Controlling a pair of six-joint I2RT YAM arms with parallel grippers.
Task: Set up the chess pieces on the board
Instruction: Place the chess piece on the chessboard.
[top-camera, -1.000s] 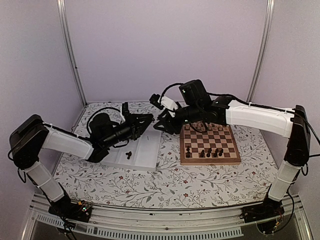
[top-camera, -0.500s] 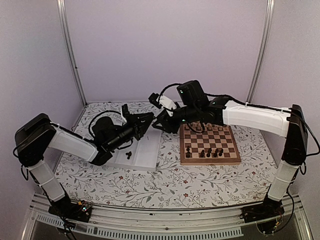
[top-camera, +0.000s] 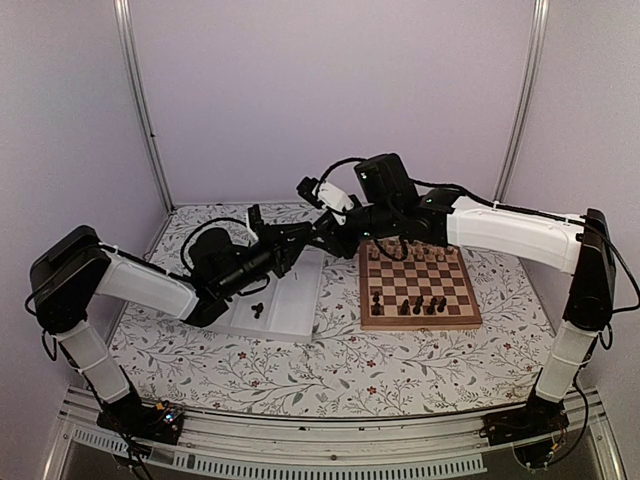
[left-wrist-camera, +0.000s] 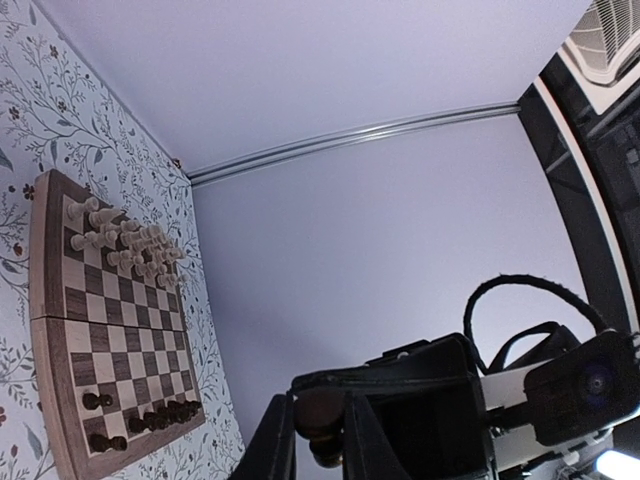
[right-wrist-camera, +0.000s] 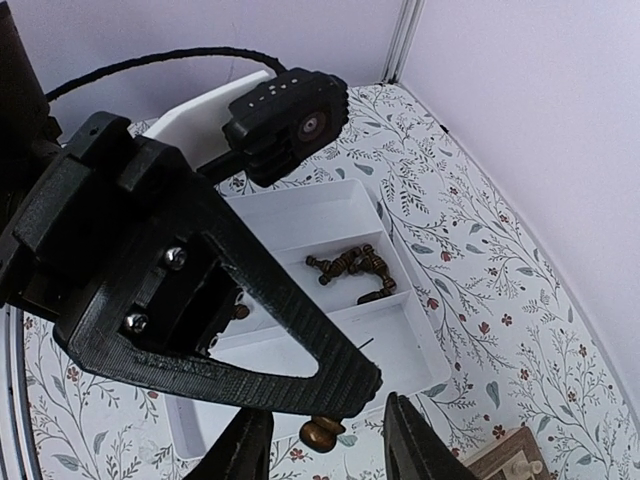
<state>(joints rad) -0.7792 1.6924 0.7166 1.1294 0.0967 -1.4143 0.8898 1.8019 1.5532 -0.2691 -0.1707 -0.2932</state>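
Chess piece (right-wrist-camera: 322, 432) in left pincer (left-wrist-camera: 318, 448) near tray rim (right-wrist-camera: 300, 208), right pincer (right-wrist-camera: 327, 446) parted (astride it)

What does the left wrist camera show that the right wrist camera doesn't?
Left wrist only: nearly the whole board, with pale pieces in its far rows and dark pieces in its near ones. Right wrist only: the white tray with spare dark pieces lying in it. Both: the dark piece pinched in the left gripper; the right wrist also catches just a corner of the board.

White shells clad the left arm (top-camera: 140, 285) and right arm (top-camera: 510, 232), with black joints and looped black cables (top-camera: 338, 171).
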